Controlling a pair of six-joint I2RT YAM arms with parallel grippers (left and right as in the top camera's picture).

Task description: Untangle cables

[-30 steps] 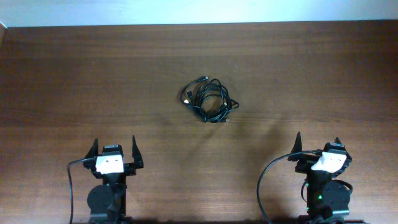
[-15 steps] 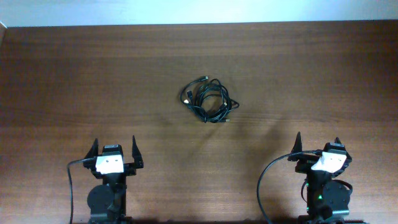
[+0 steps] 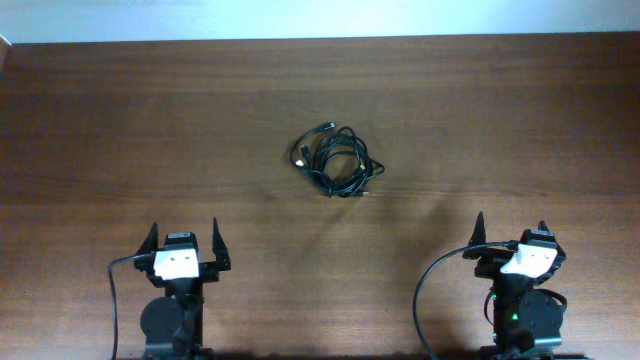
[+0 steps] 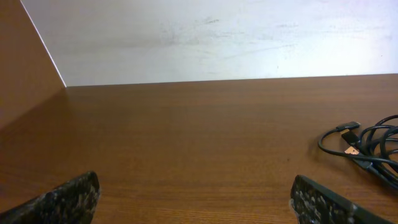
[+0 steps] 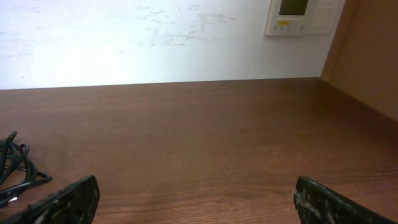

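Note:
The cables (image 3: 335, 160) lie as one small looped bundle of thin black cords on the brown table, slightly past its middle. A few plug ends stick out on the bundle's left side. In the left wrist view the cables (image 4: 367, 145) show at the right edge, and in the right wrist view the cables (image 5: 15, 168) show at the left edge. My left gripper (image 3: 184, 235) stands open near the front left, well short of the bundle. My right gripper (image 3: 511, 227) stands open at the front right, equally far back. Nothing sits between either pair of fingers.
The wooden table (image 3: 120, 130) runs back to a white wall. Thick black arm cables (image 3: 425, 290) curve beside the right arm's base and another beside the left base. A wall panel (image 5: 301, 15) hangs at the far right.

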